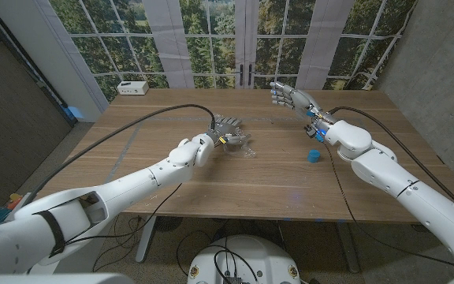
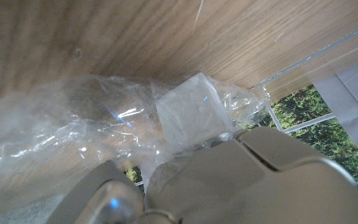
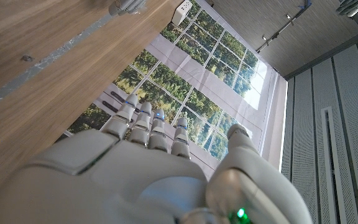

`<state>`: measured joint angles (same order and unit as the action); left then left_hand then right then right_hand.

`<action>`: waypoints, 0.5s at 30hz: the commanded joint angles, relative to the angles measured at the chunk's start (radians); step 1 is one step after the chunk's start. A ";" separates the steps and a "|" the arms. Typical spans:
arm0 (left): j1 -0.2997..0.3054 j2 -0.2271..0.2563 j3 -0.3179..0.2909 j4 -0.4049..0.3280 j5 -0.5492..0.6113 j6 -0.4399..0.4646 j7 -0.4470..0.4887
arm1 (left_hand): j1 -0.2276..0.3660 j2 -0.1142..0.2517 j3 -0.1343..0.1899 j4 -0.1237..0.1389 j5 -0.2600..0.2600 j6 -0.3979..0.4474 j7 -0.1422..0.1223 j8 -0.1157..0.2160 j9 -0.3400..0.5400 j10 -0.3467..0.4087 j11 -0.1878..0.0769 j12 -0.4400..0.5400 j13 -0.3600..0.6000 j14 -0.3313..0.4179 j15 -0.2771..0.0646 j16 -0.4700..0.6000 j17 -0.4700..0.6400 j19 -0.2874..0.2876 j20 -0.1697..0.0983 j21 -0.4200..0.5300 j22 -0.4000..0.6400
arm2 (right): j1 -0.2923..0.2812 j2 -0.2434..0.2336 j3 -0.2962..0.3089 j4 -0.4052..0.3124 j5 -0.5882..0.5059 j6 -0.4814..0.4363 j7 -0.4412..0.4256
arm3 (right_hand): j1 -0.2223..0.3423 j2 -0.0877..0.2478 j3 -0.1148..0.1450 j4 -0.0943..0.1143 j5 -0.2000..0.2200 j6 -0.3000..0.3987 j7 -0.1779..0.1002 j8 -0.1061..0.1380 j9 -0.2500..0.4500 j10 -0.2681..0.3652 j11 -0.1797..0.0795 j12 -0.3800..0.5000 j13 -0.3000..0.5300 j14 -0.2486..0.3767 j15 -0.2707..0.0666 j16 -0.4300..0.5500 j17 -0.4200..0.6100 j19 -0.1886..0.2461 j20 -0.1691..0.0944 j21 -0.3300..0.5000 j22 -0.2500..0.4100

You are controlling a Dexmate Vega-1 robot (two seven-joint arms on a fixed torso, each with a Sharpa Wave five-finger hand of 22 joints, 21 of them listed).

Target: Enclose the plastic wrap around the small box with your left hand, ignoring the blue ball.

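Left hand over the wrap and box, folding underway

Near the middle of the head view, the left hand (image 1: pixel 225 131) hangs over the plastic wrap (image 1: pixel 243 147), fingers spread down onto it; whether they actually pinch the film I cannot tell. In the left wrist view the small box (image 2: pixel 188 113) sits inside crumpled wrap (image 2: pixel 55 134), film draped over part of it but loose and trailing across the table (image 1: pixel 172 181), so enclosure looks partly done at best. The blue ball (image 1: pixel 314 155) lies right of centre, untouched. The right hand (image 1: pixel 290 98) is raised upper right, fingers apart, holding nothing.
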<state>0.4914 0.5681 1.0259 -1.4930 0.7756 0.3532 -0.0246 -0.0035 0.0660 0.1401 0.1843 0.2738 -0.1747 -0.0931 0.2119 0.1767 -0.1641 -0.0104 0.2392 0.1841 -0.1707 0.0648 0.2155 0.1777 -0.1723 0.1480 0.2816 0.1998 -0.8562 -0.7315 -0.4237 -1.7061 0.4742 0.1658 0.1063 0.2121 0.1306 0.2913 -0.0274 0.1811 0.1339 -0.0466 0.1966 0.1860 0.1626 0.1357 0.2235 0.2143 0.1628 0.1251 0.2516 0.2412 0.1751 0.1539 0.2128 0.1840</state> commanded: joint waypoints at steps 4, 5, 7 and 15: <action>0.097 0.011 -0.115 -0.024 -0.077 -0.127 0.278 | 0.030 0.089 0.013 -0.018 0.003 -0.035 -0.016 0.013 0.003 -0.040 0.006 0.027 0.006 -0.072 0.016 0.014 0.001 -0.147 0.032 0.009 -0.002 | -0.010 -0.002 0.002 -0.003 0.005 0.001 -0.003 | -0.007 -0.003 0.004 0.004 0.004 0.007 0.000 0.001 0.003 0.002 -0.007 -0.004 0.000 0.004 0.001 -0.001 -0.001 0.010 -0.001 0.007 0.003; 0.099 0.012 -0.120 -0.030 -0.085 -0.126 0.270 | 0.034 0.087 0.015 -0.021 0.002 -0.032 -0.017 0.012 0.002 -0.030 0.001 0.030 0.006 -0.065 0.017 0.014 0.000 -0.149 0.036 0.007 -0.003 | -0.010 -0.004 0.002 -0.010 0.001 -0.007 -0.010 | -0.007 -0.003 0.004 0.004 0.004 0.007 0.001 0.001 0.003 0.003 -0.009 -0.004 0.000 0.004 0.002 -0.001 -0.001 0.011 0.000 0.008 0.003; 0.097 0.019 -0.122 -0.042 -0.084 -0.123 0.251 | 0.043 0.083 0.019 -0.027 -0.001 -0.021 -0.026 0.011 0.002 -0.016 0.011 0.032 0.007 -0.054 0.017 0.012 0.000 -0.157 0.044 0.001 -0.004 | -0.010 0.000 0.002 -0.001 0.009 0.005 0.000 | -0.007 -0.003 0.004 0.004 0.004 0.008 0.001 0.001 0.003 0.002 -0.008 -0.005 0.000 0.005 0.002 -0.001 -0.001 0.011 0.000 0.007 0.003; 0.136 0.021 -0.188 -0.073 -0.147 -0.103 0.289 | 0.058 0.070 0.025 -0.040 -0.006 -0.002 -0.034 0.010 0.002 0.005 0.010 0.036 0.009 -0.030 0.017 0.011 0.001 -0.144 0.050 0.002 -0.005 | -0.009 0.000 0.000 -0.007 0.001 0.004 -0.005 | -0.007 -0.003 0.004 0.005 0.004 0.007 0.000 0.000 0.003 0.002 -0.005 -0.005 0.000 0.005 0.001 -0.002 -0.002 0.011 0.001 0.007 0.003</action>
<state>0.5554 0.5768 0.9488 -1.5134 0.6942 0.2487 0.1976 0.0395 0.0859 0.1587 0.1519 0.2696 -0.1679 -0.1185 0.2196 0.1767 -0.1679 0.0004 0.2672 0.1890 -0.1707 0.0754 0.2237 0.1767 -0.1770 0.1881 0.2808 0.1952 -0.8634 -0.7327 -0.4238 -1.7098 0.4760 0.1651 0.1038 0.2121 0.1306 0.2941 -0.0248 0.1811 0.1338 -0.0466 0.1966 0.1860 0.1606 0.1336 0.2235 0.2144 0.1627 0.1250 0.2516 0.2368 0.1751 0.1539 0.2128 0.1840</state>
